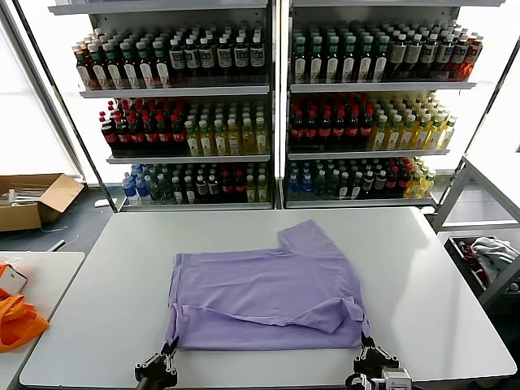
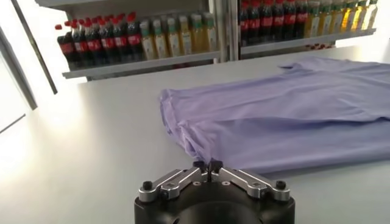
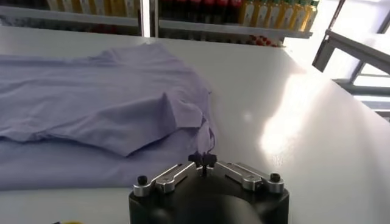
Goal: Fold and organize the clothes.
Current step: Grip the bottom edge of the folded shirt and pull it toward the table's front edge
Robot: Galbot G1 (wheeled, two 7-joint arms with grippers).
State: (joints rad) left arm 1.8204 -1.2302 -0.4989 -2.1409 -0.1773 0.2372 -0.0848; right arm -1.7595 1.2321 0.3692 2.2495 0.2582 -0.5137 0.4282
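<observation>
The lavender T-shirt lies plain side up on the white table. Its near part is folded over, and one sleeve points to the far right. My left gripper is at the shirt's near left corner, with its jaws shut on the hem. In the left wrist view the fabric runs right up to the tips. My right gripper is at the near right corner, shut on the fabric. In the right wrist view the shirt tapers into the closed tips.
Shelves of bottles stand behind the table. A cardboard box sits on the floor at the left. An orange item lies on a side table. A bin with cloth is at the right.
</observation>
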